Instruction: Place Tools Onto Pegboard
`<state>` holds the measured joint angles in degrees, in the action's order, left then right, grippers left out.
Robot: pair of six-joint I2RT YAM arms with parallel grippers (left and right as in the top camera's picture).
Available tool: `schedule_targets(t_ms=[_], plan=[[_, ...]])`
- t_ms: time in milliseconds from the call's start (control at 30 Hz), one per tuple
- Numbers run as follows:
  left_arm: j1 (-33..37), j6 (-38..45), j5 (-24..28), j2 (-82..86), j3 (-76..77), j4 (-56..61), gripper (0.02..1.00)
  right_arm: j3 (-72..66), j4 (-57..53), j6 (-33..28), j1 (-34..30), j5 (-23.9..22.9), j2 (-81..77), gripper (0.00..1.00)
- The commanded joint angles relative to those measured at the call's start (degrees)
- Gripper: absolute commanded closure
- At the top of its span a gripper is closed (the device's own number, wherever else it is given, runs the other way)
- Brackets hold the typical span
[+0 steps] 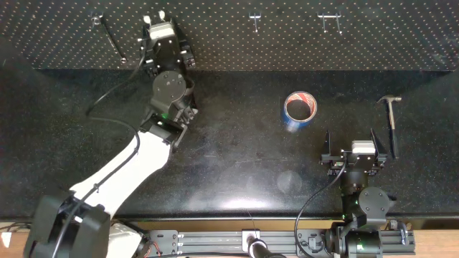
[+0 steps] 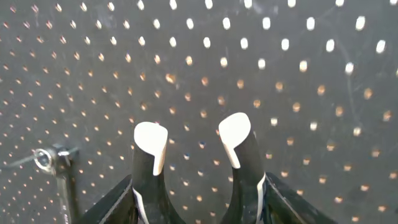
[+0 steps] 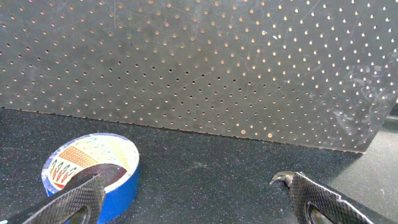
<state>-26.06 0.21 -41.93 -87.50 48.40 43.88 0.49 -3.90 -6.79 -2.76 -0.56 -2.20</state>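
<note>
Two white fingertips [image 2: 151, 140] of the left gripper [image 2: 193, 138] stand spread apart close in front of the pegboard [image 2: 298, 74], with nothing between them. Just beside them one wrench [image 2: 61, 180] hangs by its ring end from a peg; seen from above, it slants down the board near the board's left end. Farther right along the board sit two bare sets of hooks [image 1: 256, 21] [image 1: 330, 23].

On the black table [image 1: 237, 165] lie two loose things. One blue tape roll [image 1: 300, 109] rests flat near the middle, well short of the board. One hammer [image 1: 391, 120] lies to the right, its head toward the board. The right gripper [image 1: 351, 136] sits low over the table between these two, its jaws wide open and holding nothing. Its wrist view shows the tape roll close by one finger.
</note>
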Motion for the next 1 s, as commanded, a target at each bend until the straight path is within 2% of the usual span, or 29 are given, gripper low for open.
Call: schedule_targets(t_ms=[33,133,167,300,400,500,600,967,1000], plan=[[0.3,0.7,0.6,-1.1,-0.7,3.5,0.989,-0.2,-0.2,-0.6,-0.2,-0.3,0.4,0.025],[0.3,0.7,0.6,-1.0,-6.5,15.0,0.989,-0.2,-0.2,-0.6,-0.2,-0.3,0.4,0.025],[0.3,0.7,0.6,-1.0,-7.1,15.7,0.989,-0.2,-0.2,-0.6,-0.2,-0.3,0.4,0.025],[1.0,0.7,0.7,-1.0,-7.3,15.5,0.991,-0.2,-0.2,-0.6,-0.2,-0.3,0.4,0.027],[2.5,0.6,5.7,-2.0,-7.6,15.6,0.991,-0.2,-0.2,-0.6,-0.2,-0.3,0.4,0.025],[3.0,-3.3,6.8,-5.1,-7.6,16.5,0.989,-0.2,-0.2,-0.6,-0.2,-0.3,0.4,0.025],[3.2,-4.5,10.8,-7.1,-7.6,17.3,0.989,-0.2,-0.2,-0.6,-0.2,-0.3,0.4,0.025],[3.2,-4.5,10.8,-9.4,-7.6,12.5,0.989,-0.2,-0.2,-0.6,-0.2,-0.3,0.4,0.025],[3.2,-4.5,10.8,-9.4,-7.6,12.5,0.875,-0.2,-0.2,-0.6,-0.2,-0.3,0.4,0.025]])
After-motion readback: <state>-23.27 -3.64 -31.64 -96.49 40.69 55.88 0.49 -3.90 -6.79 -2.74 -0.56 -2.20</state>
